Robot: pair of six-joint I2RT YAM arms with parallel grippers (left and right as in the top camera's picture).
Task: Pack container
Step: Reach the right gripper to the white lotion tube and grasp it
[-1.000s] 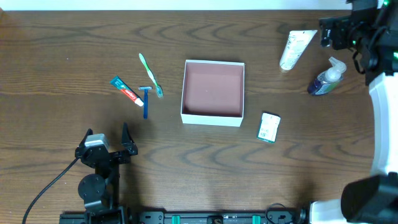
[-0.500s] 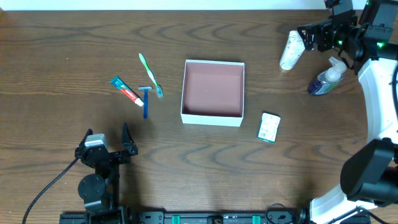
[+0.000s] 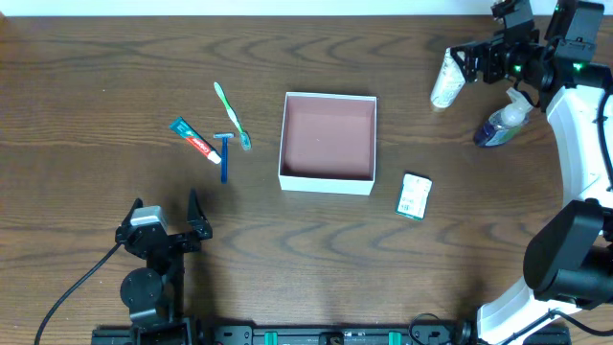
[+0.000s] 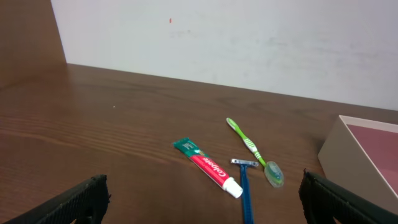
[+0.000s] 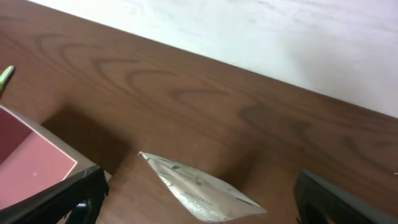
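The container is a shallow square box with white walls and a pink-brown inside, at mid-table; nothing lies in it. Its corner shows in the left wrist view and the right wrist view. My right gripper is open above the crimped end of a white tube at the far right; the tube lies between the fingers in the right wrist view. My left gripper is open and empty near the front left edge.
A green toothbrush, a toothpaste tube and a blue razor lie left of the box. A blue pump bottle lies at the right. A small green-and-white packet lies right of the box's front corner.
My right gripper has moved left from the table's far right corner and now hangs over the white tube. The left arm has not moved.
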